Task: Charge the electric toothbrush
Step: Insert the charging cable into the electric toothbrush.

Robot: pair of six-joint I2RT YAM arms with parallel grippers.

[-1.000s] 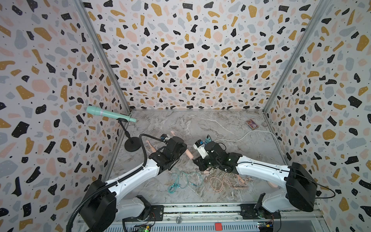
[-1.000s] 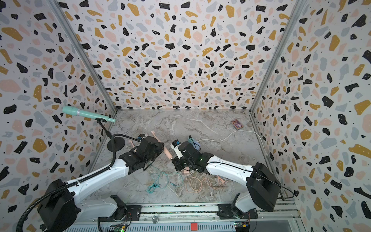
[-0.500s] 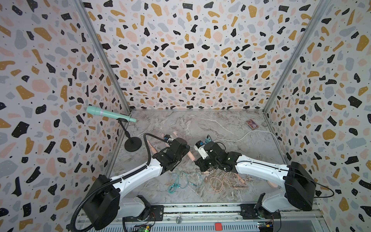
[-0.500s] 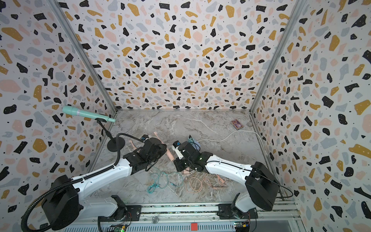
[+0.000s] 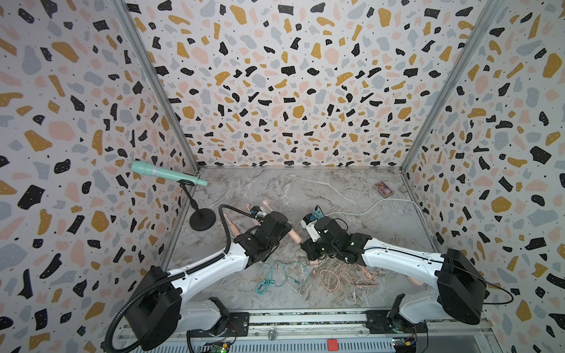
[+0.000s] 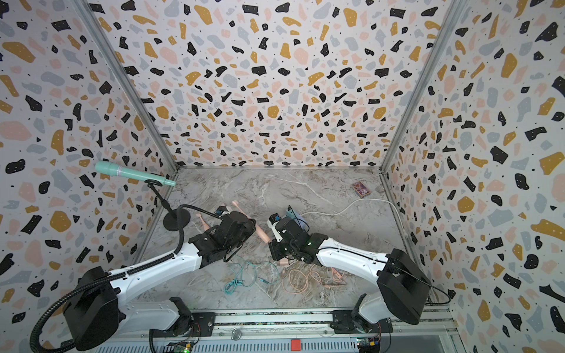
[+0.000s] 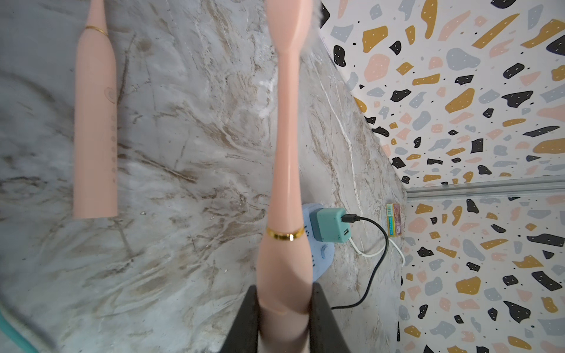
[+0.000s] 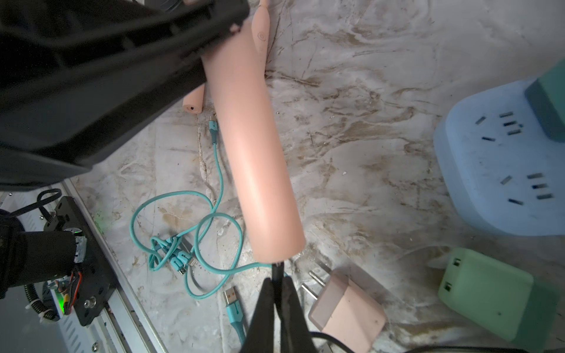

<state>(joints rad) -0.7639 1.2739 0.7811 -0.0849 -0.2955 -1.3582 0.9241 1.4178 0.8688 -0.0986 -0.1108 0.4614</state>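
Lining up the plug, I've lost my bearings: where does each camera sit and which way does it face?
Top views: high above the front rail, looking down at the marble table and back wall; left arm, right arm whole.
Left wrist: behind the left gripper, looking along the clamped toothbrush toward the power strip; its fingers show.
Right wrist: behind the right gripper, pinching a black plug at the toothbrush's base; the left gripper shows too.
Shared: both wrist views catch toothbrush and power strip.

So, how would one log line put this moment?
left gripper: shut on pink toothbrush | right gripper: shut on black plug | plug tip at toothbrush base
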